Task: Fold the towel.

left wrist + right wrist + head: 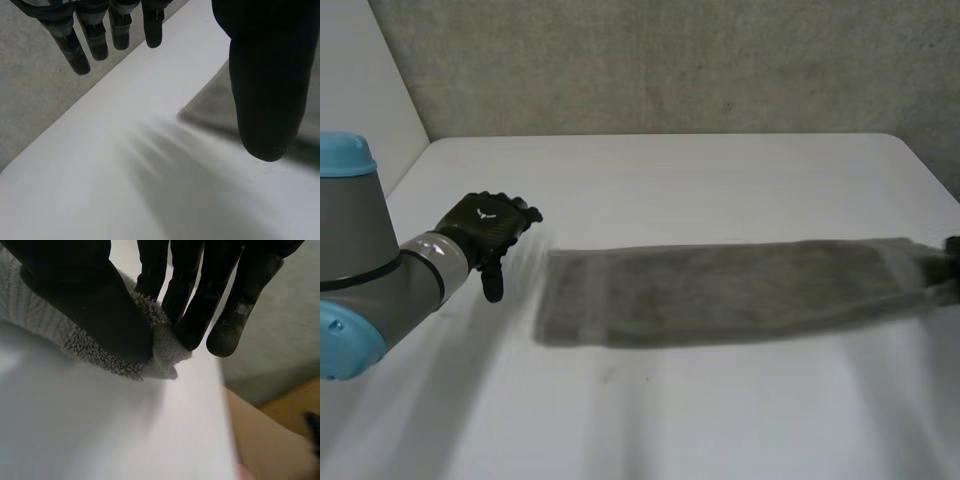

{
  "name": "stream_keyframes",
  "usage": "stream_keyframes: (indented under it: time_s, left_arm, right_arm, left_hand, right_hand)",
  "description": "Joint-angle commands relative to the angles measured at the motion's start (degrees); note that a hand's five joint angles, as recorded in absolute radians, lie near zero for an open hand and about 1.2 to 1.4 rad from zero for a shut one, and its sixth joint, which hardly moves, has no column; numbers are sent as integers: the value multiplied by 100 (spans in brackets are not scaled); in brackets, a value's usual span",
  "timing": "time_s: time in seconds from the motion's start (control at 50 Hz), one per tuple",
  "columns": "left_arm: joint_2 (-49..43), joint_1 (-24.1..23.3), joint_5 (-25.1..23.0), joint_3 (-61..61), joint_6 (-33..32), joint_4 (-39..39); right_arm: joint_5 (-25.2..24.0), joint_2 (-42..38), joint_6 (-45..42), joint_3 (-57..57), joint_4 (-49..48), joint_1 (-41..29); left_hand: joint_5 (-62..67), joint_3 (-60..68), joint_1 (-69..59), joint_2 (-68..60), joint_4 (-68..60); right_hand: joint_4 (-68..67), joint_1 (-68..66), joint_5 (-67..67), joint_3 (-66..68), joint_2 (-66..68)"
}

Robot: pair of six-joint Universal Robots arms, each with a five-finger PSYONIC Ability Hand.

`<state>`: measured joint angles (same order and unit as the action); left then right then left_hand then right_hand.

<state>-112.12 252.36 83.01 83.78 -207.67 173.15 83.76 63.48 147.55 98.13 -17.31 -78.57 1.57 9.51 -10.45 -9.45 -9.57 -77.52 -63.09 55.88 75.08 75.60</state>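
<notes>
While the left robot hand [485, 228] hovers with fingers straight, holding nothing, just beside its near corner, the towel [720, 290] lies as a long strip across the counter [670, 170]; grey wall [670, 60] behind. Right wrist view: right robot hand [95, 310] pinches the towel's far end, thumb against fingers, near the counter edge.

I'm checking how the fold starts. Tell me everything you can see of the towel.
The towel is grey terry cloth, lying as a long narrow strip across the white table. One end is pinched by the right hand between thumb and fingers. The open left hand is beside the other end, apart from it.
</notes>
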Motion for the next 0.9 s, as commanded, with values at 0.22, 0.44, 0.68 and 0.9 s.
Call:
stream_keyframes:
  time_s: [0.22,0.44,0.68,0.9]
  left_arm:
    - [286,103,22,77,94,17]
    - [410,173,14,156,350,17]
    - [401,174,5,244,359,70]
    - [375,51,22,7,376,184]
  right_arm:
    - [150,656,484,-1155,69,-2536]
    - [158,-571,520,-1822,69,-5386]
    - [132,-1242,670,-2070,166,-5810]
    - [-70,-163,2189,-1746,674,-5180]
  left_hand:
    - [-157,49,45,-55,-43]
    - [-157,49,45,-55,-43]
    - [-157,49,45,-55,-43]
    - [-152,54,40,-60,-47]
  right_hand:
    - [-248,-1691,1412,492,440]
    - [-248,-1691,1412,492,440]
    - [-248,-1691,1412,492,440]
    - [6752,5309,-5588,-6508,-6560]
